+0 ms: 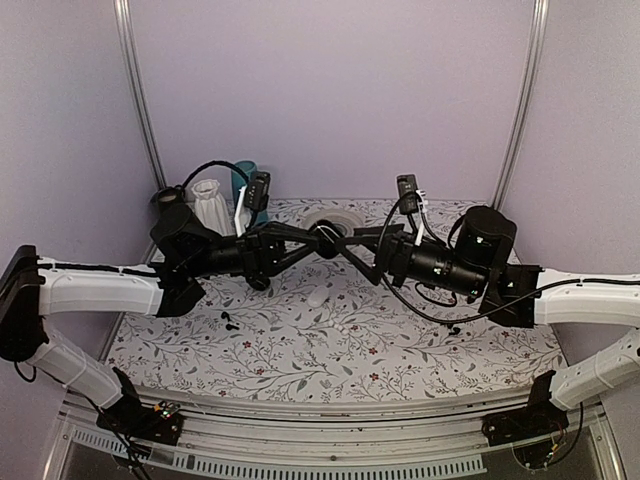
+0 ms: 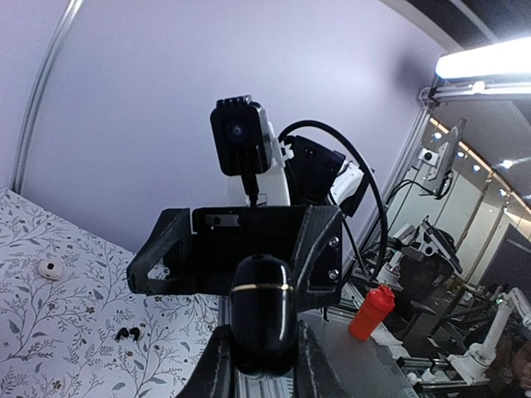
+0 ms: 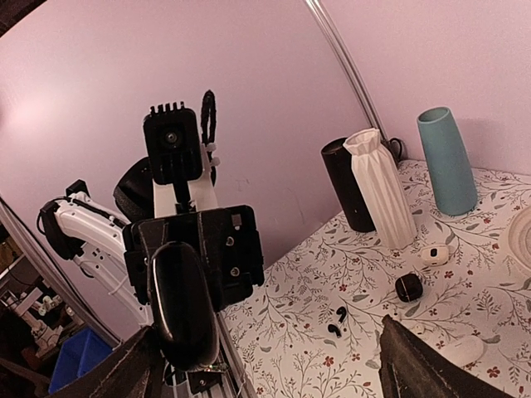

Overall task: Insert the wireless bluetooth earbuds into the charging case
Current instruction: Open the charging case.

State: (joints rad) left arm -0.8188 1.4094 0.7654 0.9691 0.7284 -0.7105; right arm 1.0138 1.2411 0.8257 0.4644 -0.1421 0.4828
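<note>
2 black earbuds (image 1: 228, 320) lie on the table (image 1: 300, 365), left of centre. Above the middle, your left gripper (image 2: 263, 369) is clenched on the black charging case (image 2: 261, 311). Your right gripper (image 3: 274, 365) faces it, fingers spread wide and empty.

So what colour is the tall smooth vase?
The vase is teal, clearest in the right wrist view.

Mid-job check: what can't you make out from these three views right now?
Left wrist: inside of the charging case hidden by its own shell; all but the fingertips of the left gripper cut off by the bottom edge.
Right wrist: right gripper fingers cut off at the bottom edge, so contact with the case unclear; black earbuds too small to tell orientation.
Top external: case largely hidden between both grippers.
</note>
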